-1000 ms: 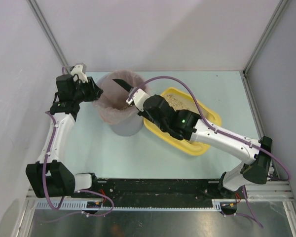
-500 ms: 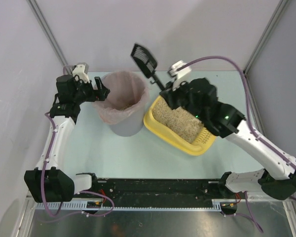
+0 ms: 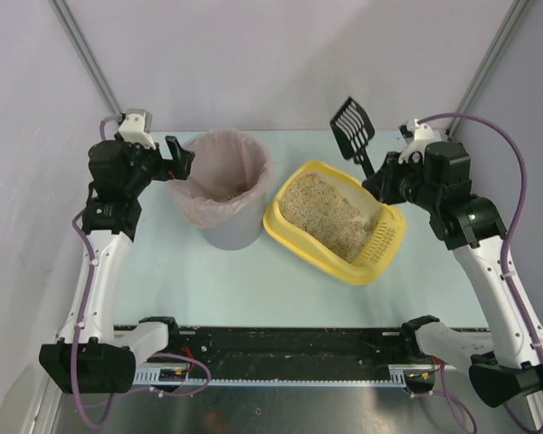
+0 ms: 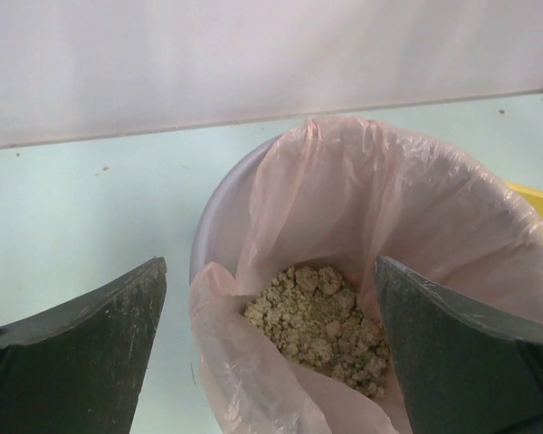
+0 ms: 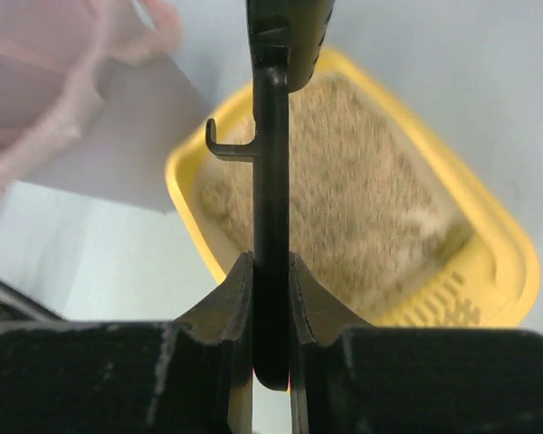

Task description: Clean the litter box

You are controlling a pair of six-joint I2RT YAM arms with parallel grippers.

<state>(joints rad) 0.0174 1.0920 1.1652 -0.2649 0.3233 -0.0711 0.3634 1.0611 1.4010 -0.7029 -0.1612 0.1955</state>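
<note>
Pale green table (image 3: 208, 280), closed in by grey walls, is carrying everything. The litter box (image 3: 358, 274) is lying right of the middle, just beside the grey bin (image 3: 226, 233) with its pink bag; whether the two are touching, one cannot tell. Its long axis is running slantwise, from the far-left corner near the bin to the near-right end with the slots. The right gripper (image 3: 378, 181) is hovering at the far-right edge of the box. Its jaws are pinching, narrowly, the handle of the black scoop (image 3: 353, 127), whose head is pointing up and away, beyond the box. So the litter is lying to the left and toward the near side from this gripper, and the right arm is clearly the nearer one. The left gripper (image 3: 181, 155) is standing wide, holding nothing, at the bin's left rim.
</note>
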